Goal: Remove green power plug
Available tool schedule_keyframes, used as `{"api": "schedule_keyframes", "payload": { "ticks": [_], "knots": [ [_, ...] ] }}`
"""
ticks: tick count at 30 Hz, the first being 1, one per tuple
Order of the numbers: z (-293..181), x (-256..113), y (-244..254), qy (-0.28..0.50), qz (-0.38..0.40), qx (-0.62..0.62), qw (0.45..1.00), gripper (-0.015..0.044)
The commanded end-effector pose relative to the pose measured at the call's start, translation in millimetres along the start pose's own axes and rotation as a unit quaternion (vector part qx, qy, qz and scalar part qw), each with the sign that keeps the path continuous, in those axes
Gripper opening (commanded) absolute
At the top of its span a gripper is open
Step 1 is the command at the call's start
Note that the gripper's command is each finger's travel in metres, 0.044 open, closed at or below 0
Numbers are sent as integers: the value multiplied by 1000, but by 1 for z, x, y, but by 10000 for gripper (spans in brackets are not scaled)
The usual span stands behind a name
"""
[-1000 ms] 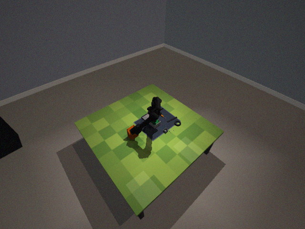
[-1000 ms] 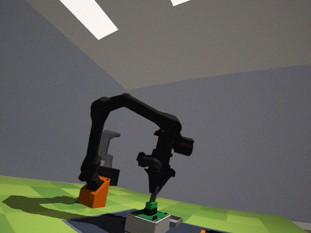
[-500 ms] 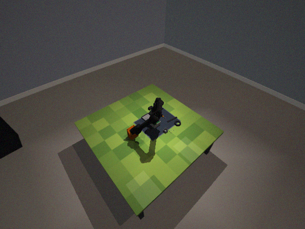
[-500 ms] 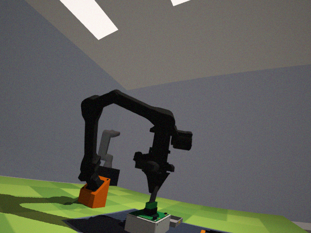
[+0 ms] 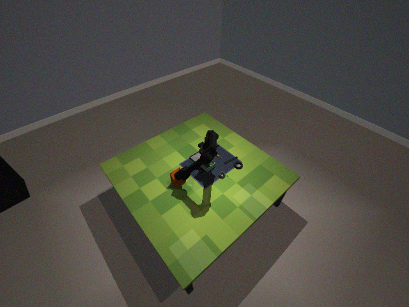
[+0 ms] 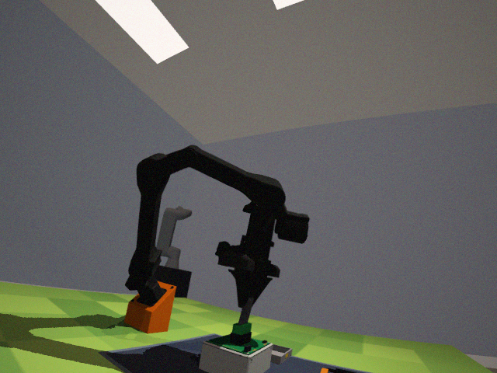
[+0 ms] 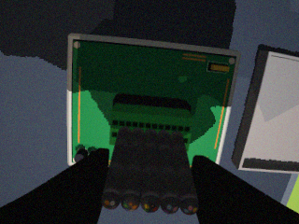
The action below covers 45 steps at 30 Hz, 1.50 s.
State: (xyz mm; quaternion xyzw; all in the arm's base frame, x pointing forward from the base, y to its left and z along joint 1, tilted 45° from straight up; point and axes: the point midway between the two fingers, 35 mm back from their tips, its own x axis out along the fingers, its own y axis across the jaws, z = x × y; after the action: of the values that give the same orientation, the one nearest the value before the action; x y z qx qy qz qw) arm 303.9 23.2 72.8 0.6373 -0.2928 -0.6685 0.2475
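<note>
The green power plug [image 6: 241, 328] [image 7: 149, 114] sits on the black socket [image 6: 241, 338] of the green circuit board [image 5: 210, 164] [image 6: 220, 343] [image 7: 93, 117], which tops a pale box. A dark bundle of cables [image 7: 149, 173] rises from the plug. My gripper [image 6: 244, 305] [image 7: 151, 162] is shut on this bundle, just above the plug's body, one finger on each side. Whether the plug has shifted in its socket is hard to tell. The grey tray [image 5: 195, 156] [image 6: 279, 354] [image 7: 280, 135] stands beside the board, on the right in the wrist view. Nothing shows in its visible part.
A dark blue mat [image 5: 227, 155] lies under the board and tray. A black ring [image 5: 238, 164], a dark bar [image 5: 230, 160], a small grey object [image 5: 222, 174] and an orange-tipped tool [image 5: 218, 155] lie around it. The arm's orange base [image 5: 176, 178] [image 6: 158, 317] stands behind on the green table.
</note>
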Motion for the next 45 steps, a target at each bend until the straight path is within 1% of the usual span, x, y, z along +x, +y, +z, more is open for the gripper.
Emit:
{"api": "schedule_keyframes", "payload": {
  "ticks": [1,5,14,15,20,29,33,42,43,45],
  "knots": [
    [-1,-5,-3,23,-7,-7,1000,0],
    [-1,6,-3,23,-7,-7,1000,0],
    [-1,6,-3,23,-7,-7,1000,236],
    [-1,6,-3,23,-7,-7,1000,249],
    [-1,6,-3,23,-7,-7,1000,249],
    [-2,21,-3,23,-6,-7,1000,249],
    [-2,21,-3,23,-6,-7,1000,249],
    [-2,21,-3,23,-6,-7,1000,13],
    [-2,21,-3,23,-6,-7,1000,0],
    [-2,21,-3,23,-6,-7,1000,0]
  ]
}}
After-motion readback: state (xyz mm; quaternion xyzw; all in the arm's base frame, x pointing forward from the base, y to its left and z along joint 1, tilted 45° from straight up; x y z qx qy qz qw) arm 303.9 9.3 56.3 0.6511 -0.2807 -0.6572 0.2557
